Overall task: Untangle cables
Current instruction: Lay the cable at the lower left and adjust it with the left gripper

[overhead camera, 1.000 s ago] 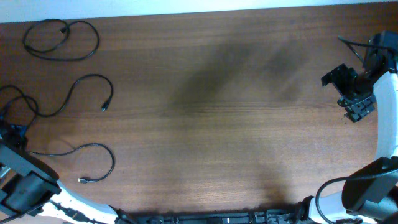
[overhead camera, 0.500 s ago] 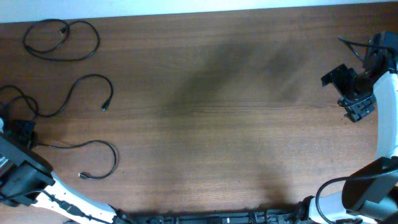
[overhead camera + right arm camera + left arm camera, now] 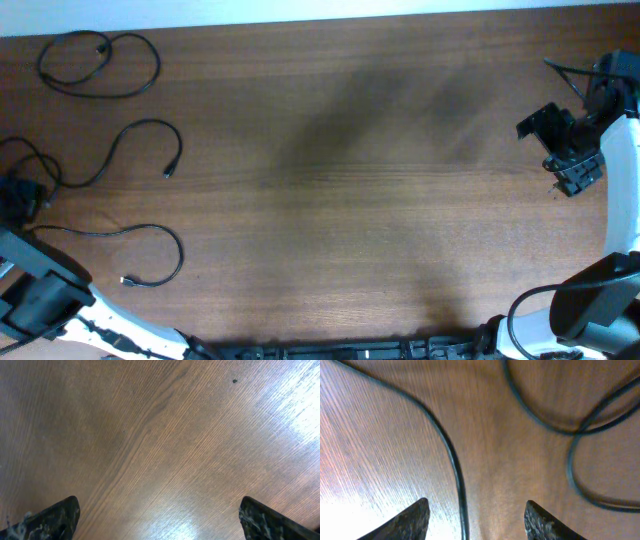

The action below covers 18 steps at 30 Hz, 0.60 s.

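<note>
Three thin black cables lie apart at the table's left. A looped cable (image 3: 156,62) is at the far corner, a curving cable (image 3: 150,122) sits in the middle, and a third cable (image 3: 181,255) lies near the front. At the left edge my left gripper (image 3: 20,197) stands open. In the left wrist view, one strand (image 3: 455,470) runs loose between its fingers (image 3: 412,520), touching neither. Another strand (image 3: 570,432) loops at the right of that view. My right gripper (image 3: 565,150) hangs open at the far right, with only bare wood between its fingertips (image 3: 50,520).
The brown wooden table (image 3: 340,200) stretches between the two arms. Thicker black wires (image 3: 570,75) hang by the right arm at the back right. The white arm bases and a dark rail (image 3: 330,350) line the front edge.
The left gripper has gone from shut to open and let go of the front cable. It moved a little toward the back along the left edge. The front cable's plug end shifted slightly left.
</note>
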Motion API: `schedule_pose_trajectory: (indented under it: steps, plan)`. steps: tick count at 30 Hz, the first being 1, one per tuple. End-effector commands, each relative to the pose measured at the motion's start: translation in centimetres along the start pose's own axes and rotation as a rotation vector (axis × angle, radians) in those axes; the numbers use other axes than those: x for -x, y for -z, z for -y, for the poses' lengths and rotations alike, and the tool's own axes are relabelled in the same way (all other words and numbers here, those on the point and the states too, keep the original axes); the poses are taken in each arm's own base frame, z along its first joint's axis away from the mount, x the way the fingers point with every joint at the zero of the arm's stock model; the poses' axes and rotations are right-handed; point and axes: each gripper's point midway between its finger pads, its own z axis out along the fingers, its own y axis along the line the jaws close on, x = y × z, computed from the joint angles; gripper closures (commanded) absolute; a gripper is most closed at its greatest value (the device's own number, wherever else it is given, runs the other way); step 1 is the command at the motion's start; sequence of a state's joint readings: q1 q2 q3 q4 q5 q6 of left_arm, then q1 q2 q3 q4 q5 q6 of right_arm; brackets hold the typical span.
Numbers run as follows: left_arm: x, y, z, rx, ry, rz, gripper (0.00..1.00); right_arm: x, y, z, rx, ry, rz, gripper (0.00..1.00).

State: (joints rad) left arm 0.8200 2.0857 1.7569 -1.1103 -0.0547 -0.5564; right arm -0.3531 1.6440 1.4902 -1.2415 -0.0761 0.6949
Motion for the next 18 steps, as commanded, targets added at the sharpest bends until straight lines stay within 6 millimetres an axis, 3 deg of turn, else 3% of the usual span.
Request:
schedule_pose_trajectory:
  steps: [1, 3, 5, 7, 9, 10, 16, 18]
  plan:
    - [-2.7, -1.9, -1.1, 0.033, 0.027, -0.067, 0.45, 0.2, 0.2, 0.1, -0.003, 0.007, 0.012, 0.02]
    - [-2.9, -2.1, -1.0, 0.031, 0.025, -0.070, 0.54, 0.2, 0.2, 0.1, -0.003, 0.007, 0.012, 0.01]
    - [-2.9, -2.1, -1.0, 0.032, 0.025, -0.071, 0.54, 0.2, 0.2, 0.1, -0.002, 0.007, 0.012, 0.02]
    - [-1.9, -1.0, -0.5, 0.010, 0.028, -0.043, 0.46, 0.2, 0.2, 0.1, -0.003, 0.007, 0.012, 0.02]
    - [-0.6, 1.5, 0.2, -0.023, 0.031, 0.006, 0.46, 0.2, 0.2, 0.1, -0.003, 0.007, 0.012, 0.02]
    - [-0.7, 1.7, 0.2, -0.025, 0.031, 0.002, 0.47, 0.2, 0.2, 0.1, -0.002, 0.007, 0.012, 0.02]
    - [-3.8, -1.4, -1.5, 0.037, 0.049, -0.091, 0.50, 0.2, 0.2, 0.0, -0.002, 0.007, 0.012, 0.02]
    - [-4.0, -1.8, -1.4, 0.036, 0.070, -0.088, 0.54, 0.2, 0.2, 0.1, -0.003, 0.007, 0.012, 0.02]
